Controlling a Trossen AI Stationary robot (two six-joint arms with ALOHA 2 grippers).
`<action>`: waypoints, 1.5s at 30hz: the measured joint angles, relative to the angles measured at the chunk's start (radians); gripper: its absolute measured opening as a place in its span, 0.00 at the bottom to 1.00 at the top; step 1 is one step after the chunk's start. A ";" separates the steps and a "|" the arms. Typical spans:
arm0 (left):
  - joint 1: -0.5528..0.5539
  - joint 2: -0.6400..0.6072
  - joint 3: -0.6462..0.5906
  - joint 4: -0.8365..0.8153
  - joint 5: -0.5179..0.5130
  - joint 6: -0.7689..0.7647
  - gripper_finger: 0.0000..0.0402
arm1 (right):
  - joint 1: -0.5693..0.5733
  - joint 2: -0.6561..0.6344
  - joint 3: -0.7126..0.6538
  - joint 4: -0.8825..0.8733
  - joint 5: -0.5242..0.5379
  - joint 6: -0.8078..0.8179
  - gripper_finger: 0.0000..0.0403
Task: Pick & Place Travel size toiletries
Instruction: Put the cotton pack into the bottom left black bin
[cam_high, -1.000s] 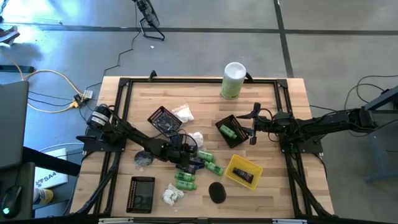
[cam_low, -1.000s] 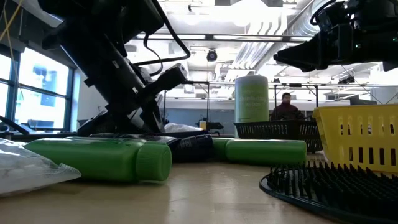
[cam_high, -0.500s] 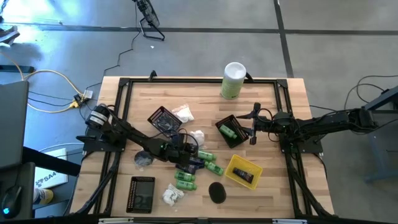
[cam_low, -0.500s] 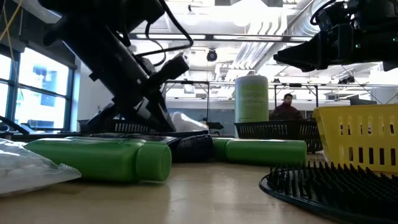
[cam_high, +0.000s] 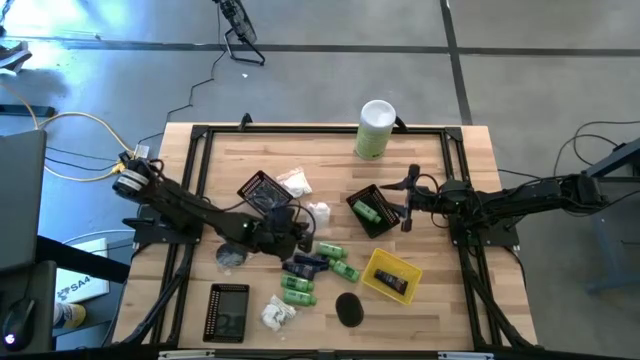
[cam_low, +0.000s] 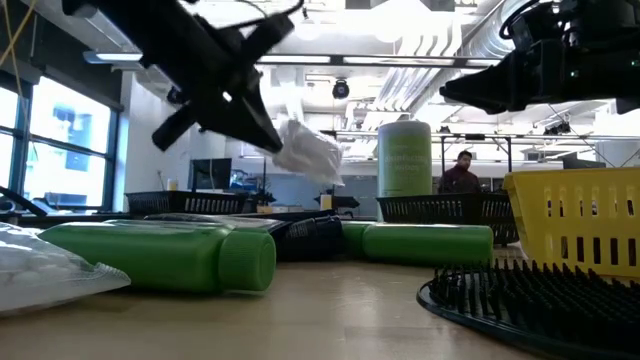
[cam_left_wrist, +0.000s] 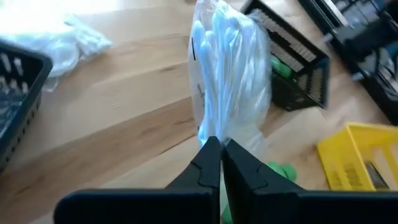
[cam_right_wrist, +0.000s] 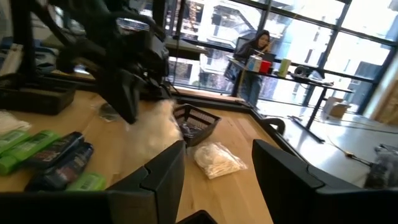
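Left hand (cam_high: 303, 226): I see it pinched tight on a white packet (cam_high: 319, 213), which hangs clear above the desk (cam_high: 440, 190) near the middle, just beside the black basket (cam_high: 264, 192).
Right hand (cam_high: 409, 203): I see its fingers spread, gripping nothing, poised over the second black basket (cam_high: 385, 222) holding a green bottle (cam_high: 367, 212).
Other toiletries: green bottles (cam_high: 297, 291) and navy tubes (cam_high: 305, 265) lie on the desk.

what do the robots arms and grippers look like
Both arms are dark, slim, jointed links. The left arm has a silver-ringed joint near its base. The left gripper has two black fingers tapering to narrow tips. The right gripper has broad, flat black fingers. The right arm carries thin black cabling near the wrist.
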 joint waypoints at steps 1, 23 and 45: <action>0.000 -0.013 0.000 -0.001 0.009 0.023 0.00 | 0.000 0.000 0.000 0.000 0.012 0.000 0.44; -0.022 -0.142 0.294 -0.612 0.398 0.181 0.00 | 0.000 0.000 0.001 -0.095 0.102 0.208 0.44; -0.381 -0.087 0.368 -0.945 0.724 -0.578 0.00 | 0.000 0.000 0.001 -0.165 -0.210 0.405 0.44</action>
